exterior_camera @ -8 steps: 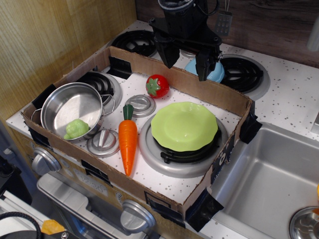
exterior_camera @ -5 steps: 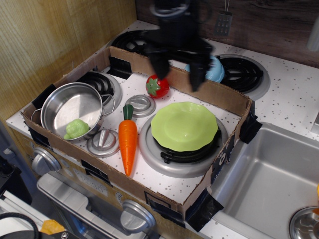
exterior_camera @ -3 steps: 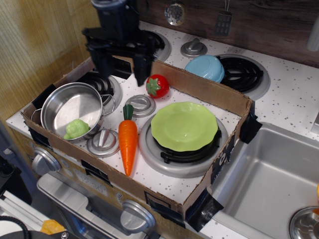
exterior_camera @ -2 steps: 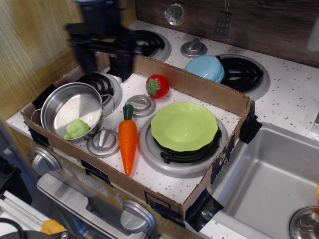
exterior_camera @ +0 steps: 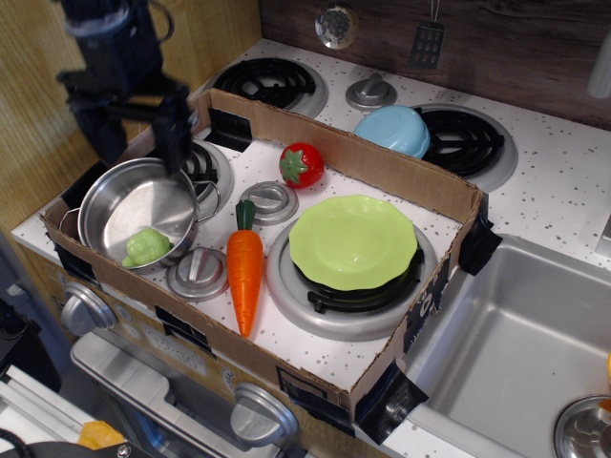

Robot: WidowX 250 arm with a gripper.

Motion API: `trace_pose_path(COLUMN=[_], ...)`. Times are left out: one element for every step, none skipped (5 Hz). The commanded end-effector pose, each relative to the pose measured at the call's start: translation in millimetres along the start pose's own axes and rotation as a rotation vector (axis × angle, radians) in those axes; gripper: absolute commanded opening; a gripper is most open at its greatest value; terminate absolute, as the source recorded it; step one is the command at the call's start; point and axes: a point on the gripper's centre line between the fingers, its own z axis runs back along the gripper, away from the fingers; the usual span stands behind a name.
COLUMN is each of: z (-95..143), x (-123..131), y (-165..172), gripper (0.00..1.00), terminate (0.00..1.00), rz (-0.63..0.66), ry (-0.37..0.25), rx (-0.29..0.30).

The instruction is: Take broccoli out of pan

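The broccoli [exterior_camera: 146, 246], a small lumpy pale-green floret, lies inside the pan [exterior_camera: 124, 196], against its near wall. The pan is a shiny steel pot with wire side handles, standing at the left end of the cardboard tray. My gripper [exterior_camera: 140, 141] is black and hangs open and empty above the pan's far rim, one finger on each side. It is well above the broccoli and a little behind it.
A carrot [exterior_camera: 244, 270], a red tomato [exterior_camera: 302, 165] and a lime-green scalloped plate [exterior_camera: 353, 240] lie in the cardboard tray [exterior_camera: 401, 181]. A blue bowl [exterior_camera: 393, 128] sits behind the tray. A sink [exterior_camera: 520, 334] is at the right. A wooden wall [exterior_camera: 57, 153] stands at the left.
My gripper has swept from above the blue bowl at the back, leftwards across the tray, to above the pan. It stayed open. The broccoli and pan have not moved.
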Motion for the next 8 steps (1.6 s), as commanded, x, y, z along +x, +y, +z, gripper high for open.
trace_pose_path(z=[-10.3, -12.6, -25.3, -36.7, -47.1, -56.7, -55.9, -49.3], x=[-10.1, -13.9, -15.3, -15.6, -16.1, -16.8, -18.8, -19.1], y=[11.8, 11.2, 6.6, 3.6, -0.8, -3.8, -3.5, -3.1], gripper=[1.00, 1.00, 1.00, 1.00, 1.00, 1.00, 1.00, 0.00], terminate=[0.00, 0.00, 0.00, 0.00, 0.00, 0.00, 0.00, 0.00], rz=[0.020, 0.010, 0.003, 0.021, 0.020, 0.040, 0.071, 0.105], ry=[-0.046, -0.016, -0.008, -0.001, 0.002, 0.005, 0.020, 0.035], rx=[0.015, 0.001, -0.027, -0.043, -0.073, -0.084, -0.079, -0.037])
